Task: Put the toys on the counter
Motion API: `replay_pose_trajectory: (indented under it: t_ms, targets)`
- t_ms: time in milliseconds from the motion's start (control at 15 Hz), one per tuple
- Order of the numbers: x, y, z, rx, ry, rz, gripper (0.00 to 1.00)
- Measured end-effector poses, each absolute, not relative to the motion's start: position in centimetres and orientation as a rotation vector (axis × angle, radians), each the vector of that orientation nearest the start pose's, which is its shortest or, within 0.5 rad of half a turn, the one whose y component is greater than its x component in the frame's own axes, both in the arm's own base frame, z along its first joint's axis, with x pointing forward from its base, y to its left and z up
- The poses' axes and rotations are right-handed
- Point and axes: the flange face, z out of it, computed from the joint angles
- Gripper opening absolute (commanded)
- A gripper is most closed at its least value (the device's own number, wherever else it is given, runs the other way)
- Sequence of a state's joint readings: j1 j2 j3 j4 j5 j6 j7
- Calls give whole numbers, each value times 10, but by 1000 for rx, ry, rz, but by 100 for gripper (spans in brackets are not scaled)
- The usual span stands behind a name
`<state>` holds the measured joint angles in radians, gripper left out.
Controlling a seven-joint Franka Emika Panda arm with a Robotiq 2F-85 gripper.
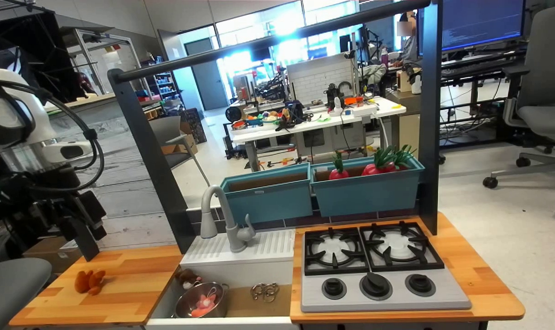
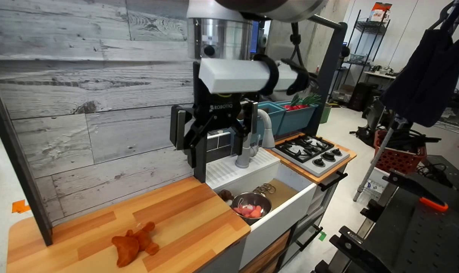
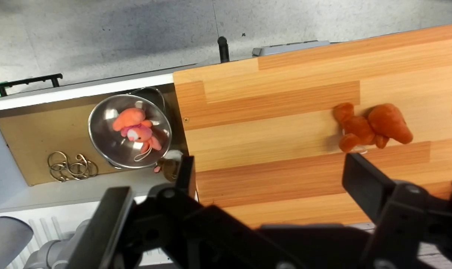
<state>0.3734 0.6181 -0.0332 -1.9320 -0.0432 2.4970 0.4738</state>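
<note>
An orange plush toy lies on the wood-plank counter [image 1: 135,266], seen as the orange toy [image 1: 89,281] in both exterior views [image 2: 134,244] and in the wrist view [image 3: 364,127]. A pink-orange plush toy [image 3: 136,127] lies inside the steel bowl [image 3: 99,147] in the sink; it also shows in both exterior views [image 1: 205,302] [image 2: 248,211]. A brown-and-white plush toy [image 3: 170,169] is beside the bowl, partly hidden by a finger in the wrist view. My gripper [image 3: 270,172] is open and empty, high above the counter; it shows in both exterior views [image 2: 216,132] [image 1: 82,215].
Metal rings [image 3: 72,166] lie on the sink floor. A grey faucet [image 1: 233,233] stands behind the sink [image 1: 268,266]. The stove plate [image 1: 382,293] is on the sink's far side from the gripper. Blue planters [image 1: 268,199], one with red radishes, hang behind. Dark posts [image 2: 201,159] rise at the counter's back.
</note>
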Motion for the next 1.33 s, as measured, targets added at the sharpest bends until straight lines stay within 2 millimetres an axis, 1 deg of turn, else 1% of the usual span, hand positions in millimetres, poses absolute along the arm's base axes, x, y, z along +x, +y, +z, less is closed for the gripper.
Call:
replay_pose_trajectory:
  t_ms: [733, 867, 1000, 1067, 1200, 1333]
  targets:
    - [579, 205, 156, -3203, 146, 54, 100]
    - [578, 202, 144, -3207, 154, 79, 100]
    - [584, 193, 127, -3197, 187, 108, 100]
    - [591, 186, 116, -3192, 207, 91, 100]
    - [603, 169, 91, -3190, 230, -6, 100]
    - [611, 147, 63, -3213, 222, -93, 100]
